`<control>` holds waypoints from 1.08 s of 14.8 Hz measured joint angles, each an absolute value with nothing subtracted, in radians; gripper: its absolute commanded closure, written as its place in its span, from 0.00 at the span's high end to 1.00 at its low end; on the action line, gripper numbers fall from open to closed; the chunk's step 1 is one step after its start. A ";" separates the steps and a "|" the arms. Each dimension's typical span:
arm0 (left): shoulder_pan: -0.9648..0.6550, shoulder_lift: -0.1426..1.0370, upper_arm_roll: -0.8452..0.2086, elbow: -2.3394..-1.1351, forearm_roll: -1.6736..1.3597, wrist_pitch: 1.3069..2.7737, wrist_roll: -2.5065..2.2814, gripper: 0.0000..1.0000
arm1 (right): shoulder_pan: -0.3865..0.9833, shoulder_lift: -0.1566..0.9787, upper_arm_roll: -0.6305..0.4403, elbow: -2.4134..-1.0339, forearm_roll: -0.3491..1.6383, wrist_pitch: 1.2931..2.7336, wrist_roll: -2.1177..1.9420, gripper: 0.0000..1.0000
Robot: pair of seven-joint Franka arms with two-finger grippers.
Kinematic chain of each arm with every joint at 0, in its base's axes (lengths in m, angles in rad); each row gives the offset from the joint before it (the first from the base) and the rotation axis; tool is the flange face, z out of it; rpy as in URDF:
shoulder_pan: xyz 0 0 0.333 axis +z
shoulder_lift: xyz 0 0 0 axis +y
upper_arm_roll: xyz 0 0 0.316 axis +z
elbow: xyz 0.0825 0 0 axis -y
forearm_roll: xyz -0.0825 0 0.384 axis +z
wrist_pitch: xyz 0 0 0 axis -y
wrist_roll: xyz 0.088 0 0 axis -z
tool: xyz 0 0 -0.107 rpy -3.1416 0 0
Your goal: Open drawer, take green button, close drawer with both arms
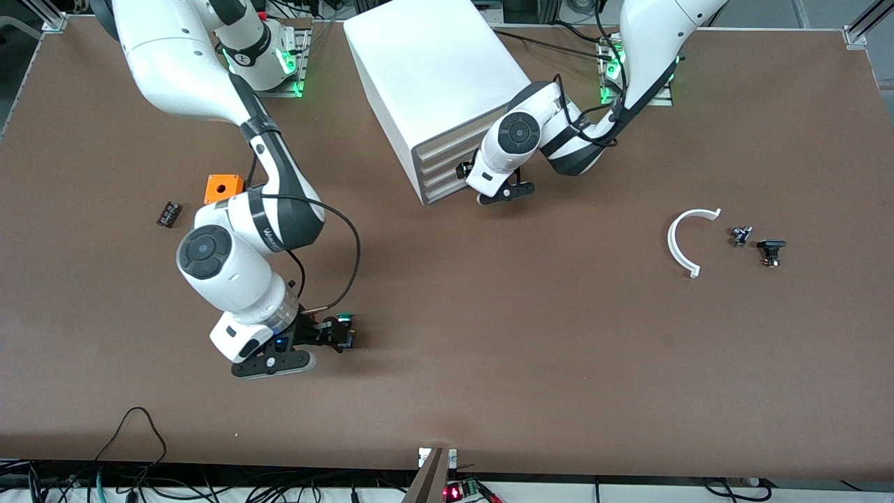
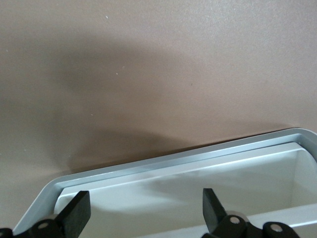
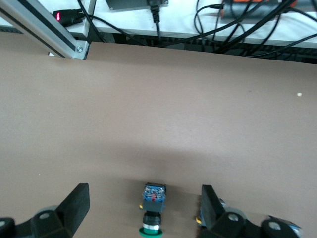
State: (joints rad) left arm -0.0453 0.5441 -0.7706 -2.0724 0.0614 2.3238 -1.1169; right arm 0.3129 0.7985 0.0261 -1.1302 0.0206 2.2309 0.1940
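I see a brown worktop [image 1: 489, 335] with cables hanging off its near edge. The right gripper [image 3: 143, 208] is high over the worktop toward the near edge at the right arm's end, its fingers [image 3: 74, 206] spread. The button [image 3: 152, 210] lies on its side below them, touching neither, green cap toward the wrist. The left gripper [image 2: 143, 213] sits at the front of the cabinet [image 1: 433, 84], fingers [image 2: 214, 206] spread wide, over the grey-rimmed front edge of the drawer [image 2: 173, 163], which I see flush with the others. An orange box [image 1: 223, 187] and a small dark part [image 1: 168, 214] lie near the right arm; a white arc [image 1: 681, 241] lies toward the left arm's end.
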 measured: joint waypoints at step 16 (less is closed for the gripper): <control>0.357 0.476 -0.807 -1.583 0.244 1.687 -0.479 1.00 | 0.101 0.217 0.070 -1.590 0.020 1.944 0.072 1.00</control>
